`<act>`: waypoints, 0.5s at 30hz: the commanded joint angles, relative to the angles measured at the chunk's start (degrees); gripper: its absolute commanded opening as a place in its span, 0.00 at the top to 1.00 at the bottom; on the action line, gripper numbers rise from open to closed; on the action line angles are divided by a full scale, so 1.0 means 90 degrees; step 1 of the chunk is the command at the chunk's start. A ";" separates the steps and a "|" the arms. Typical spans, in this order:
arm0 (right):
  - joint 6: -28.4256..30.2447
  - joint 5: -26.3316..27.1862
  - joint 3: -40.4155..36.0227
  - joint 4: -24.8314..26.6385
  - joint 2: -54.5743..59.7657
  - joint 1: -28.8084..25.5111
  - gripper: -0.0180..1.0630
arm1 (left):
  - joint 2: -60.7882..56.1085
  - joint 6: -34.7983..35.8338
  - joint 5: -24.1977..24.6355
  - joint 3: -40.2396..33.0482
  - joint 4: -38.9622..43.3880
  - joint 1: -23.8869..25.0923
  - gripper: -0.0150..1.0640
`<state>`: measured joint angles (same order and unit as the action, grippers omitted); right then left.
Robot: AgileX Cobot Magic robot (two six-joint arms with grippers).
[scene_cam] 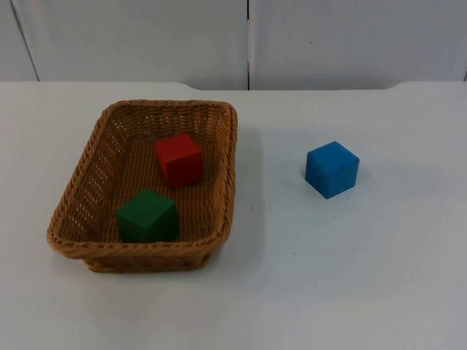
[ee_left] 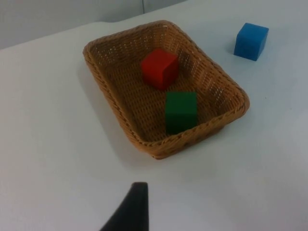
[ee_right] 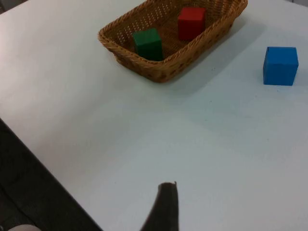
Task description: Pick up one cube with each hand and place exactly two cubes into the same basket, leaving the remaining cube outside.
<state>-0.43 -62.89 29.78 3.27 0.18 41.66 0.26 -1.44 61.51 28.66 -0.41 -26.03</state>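
Observation:
A brown woven basket (scene_cam: 73, 200) (ee_left: 192, 139) (ee_right: 144, 67) sits on the left half of the white table. Inside it lie a red cube (scene_cam: 179, 160) (ee_left: 159, 68) (ee_right: 191, 22) toward the back and a green cube (scene_cam: 147, 216) (ee_left: 181, 111) (ee_right: 147, 44) against the front wall. A blue cube (scene_cam: 332, 169) (ee_left: 251, 41) (ee_right: 280, 66) rests on the table right of the basket, apart from it. My left gripper (ee_left: 131, 209) hangs well back from the basket and holds nothing. My right gripper (ee_right: 163, 207) is likewise pulled back, far from the blue cube, with nothing in it. The left arm waits; the right arm is moving.
The grey partition wall (scene_cam: 146, 36) closes the table at the back. In the right wrist view the table's edge (ee_right: 38, 159) runs close by, with dark floor beyond it. Bare table top (scene_cam: 350, 277) lies in front of and around the blue cube.

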 commanded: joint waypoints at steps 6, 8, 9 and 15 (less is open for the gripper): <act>0.0218 0.0127 -0.0037 -0.0050 -0.0020 0.0025 0.32 | -0.0029 0.0014 0.0008 -0.0031 -0.0038 0.0017 0.01; 0.0218 0.0127 -0.0037 -0.0050 -0.0020 0.0025 0.32 | -0.0029 0.0014 0.0008 -0.0031 -0.0038 0.0017 0.01; 0.0218 0.0127 -0.0037 -0.0050 -0.0020 0.0025 0.32 | -0.0029 0.0014 0.0008 -0.0031 -0.0038 0.0017 0.01; 0.0216 0.0127 -0.0037 -0.0050 -0.0020 0.0025 0.29 | -0.0029 0.0014 0.0008 -0.0031 -0.0038 0.0017 0.01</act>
<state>1.08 -62.51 29.55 3.03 0.18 41.66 0.26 -1.44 61.61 28.66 -0.41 -26.03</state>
